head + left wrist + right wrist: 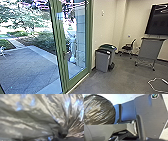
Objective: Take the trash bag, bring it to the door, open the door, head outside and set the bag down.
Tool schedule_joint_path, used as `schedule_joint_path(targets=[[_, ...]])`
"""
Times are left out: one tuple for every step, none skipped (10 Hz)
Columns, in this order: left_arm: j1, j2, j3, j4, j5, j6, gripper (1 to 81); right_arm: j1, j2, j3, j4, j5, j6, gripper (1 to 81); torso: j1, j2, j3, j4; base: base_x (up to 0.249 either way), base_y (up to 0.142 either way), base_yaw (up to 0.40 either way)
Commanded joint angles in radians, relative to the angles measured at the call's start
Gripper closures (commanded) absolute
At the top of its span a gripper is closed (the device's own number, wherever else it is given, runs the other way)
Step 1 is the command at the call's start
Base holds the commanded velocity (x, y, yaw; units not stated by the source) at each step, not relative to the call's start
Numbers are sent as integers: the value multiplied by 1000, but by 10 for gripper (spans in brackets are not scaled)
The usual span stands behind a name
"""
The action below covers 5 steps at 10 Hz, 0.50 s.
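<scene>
Two grey bins, one with a black lid (103, 51) and one with a green lid (107, 46), stand close together indoors, just right of the green-framed glass door (58, 37). Left of the door frame lies the paved yard (27, 67), with shrubs (41, 40) at its far side. Farther right in the room are a black chair (128, 47), a wheeled stand (150, 48) and, on the wall, a dark screen (157, 21); a white cable (152, 81) loops on the near floor (120, 80).

The bag (100, 110), dark, glossy and rounded, is at the robot, beside its wide plate (149, 116). Left gripper (64, 135): jaws clamped on the bag where its folds converge. Right gripper: state of the jaws cannot be told.
</scene>
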Motion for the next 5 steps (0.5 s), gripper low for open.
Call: schedule_joint_path(targets=[[-52,3,1,14,50,3,811,43,14,7,-10,-60,-10,10,0,0,0,0,157,0,0],[-52,3,1,14,50,3,811,43,14,7,-10,-60,-10,10,0,0,0,0,159,0,0],[-52,3,-2,14,50,3,811,45,14,7,-10,-60,-10,10,0,0,0,0,160,0,0],[-52,3,1,12,50,3,811,47,14,7,-10,-60,-10,10,0,0,0,0,160,0,0],[-52,3,-2,12,50,3,811,47,14,7,-10,-60,-10,10,0,0,0,0,160,0,0]])
